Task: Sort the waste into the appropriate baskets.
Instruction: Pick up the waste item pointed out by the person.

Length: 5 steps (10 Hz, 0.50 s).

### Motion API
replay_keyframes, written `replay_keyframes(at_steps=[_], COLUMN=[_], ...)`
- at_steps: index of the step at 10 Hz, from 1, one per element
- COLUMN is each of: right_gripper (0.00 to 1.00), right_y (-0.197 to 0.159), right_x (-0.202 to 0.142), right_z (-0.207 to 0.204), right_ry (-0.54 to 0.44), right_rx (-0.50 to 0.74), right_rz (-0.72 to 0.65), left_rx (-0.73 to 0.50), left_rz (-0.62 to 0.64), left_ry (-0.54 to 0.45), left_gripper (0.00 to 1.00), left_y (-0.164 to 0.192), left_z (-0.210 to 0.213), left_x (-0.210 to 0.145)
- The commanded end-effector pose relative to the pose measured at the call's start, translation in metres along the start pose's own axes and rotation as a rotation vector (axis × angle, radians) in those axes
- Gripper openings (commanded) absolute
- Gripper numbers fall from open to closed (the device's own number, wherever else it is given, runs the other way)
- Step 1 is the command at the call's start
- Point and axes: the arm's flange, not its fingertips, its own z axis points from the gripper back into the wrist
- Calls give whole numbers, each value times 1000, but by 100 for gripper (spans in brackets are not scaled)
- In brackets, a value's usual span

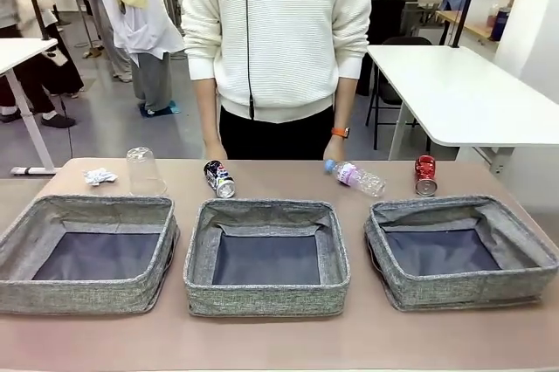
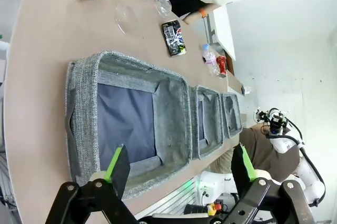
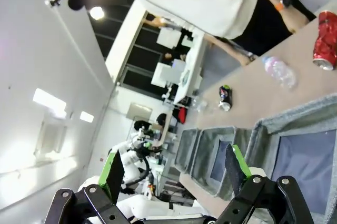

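three soft-rimmed grey woven baskets (image 1: 266, 298); crushed red can (image 1: 425, 175) beyond; left tool (image 2: 179, 155) and right tool (image 3: 174, 158) spread.

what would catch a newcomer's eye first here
Three grey baskets sit in a row along the near side of the table. Behind them, left to right, lie crumpled paper, a clear cup, a dark can, a bottle and a red can. A person in a white sweater stands at the far edge.

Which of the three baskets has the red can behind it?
The right basket: the red can lies past its far rim. The dark can lies behind the middle basket, the cup behind the left basket.
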Motion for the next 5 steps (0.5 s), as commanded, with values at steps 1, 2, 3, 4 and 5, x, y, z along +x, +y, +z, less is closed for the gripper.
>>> replay_keyframes(at_steps=[1,2,3,4,5], right_gripper=[100,100,100,100,100], right_y=[6,6,6,6,6], right_x=[4,4,4,4,4], right_z=[-1,-1,-1,-1,-1], right_ry=[-28,-28,-28,-28,-28], right_rx=[8,8,8,8,8], right_rz=[41,41,41,41,41], left_rx=[-13,-13,-13,-13,-13], left_rz=[-20,-20,-20,-20,-20], left_ry=[-9,-9,-9,-9,-9], left_gripper=[100,100,100,100,100], left_y=[5,5,5,5,5], left_z=[-3,-3,-3,-3,-3], left_x=[0,0,0,0,0])
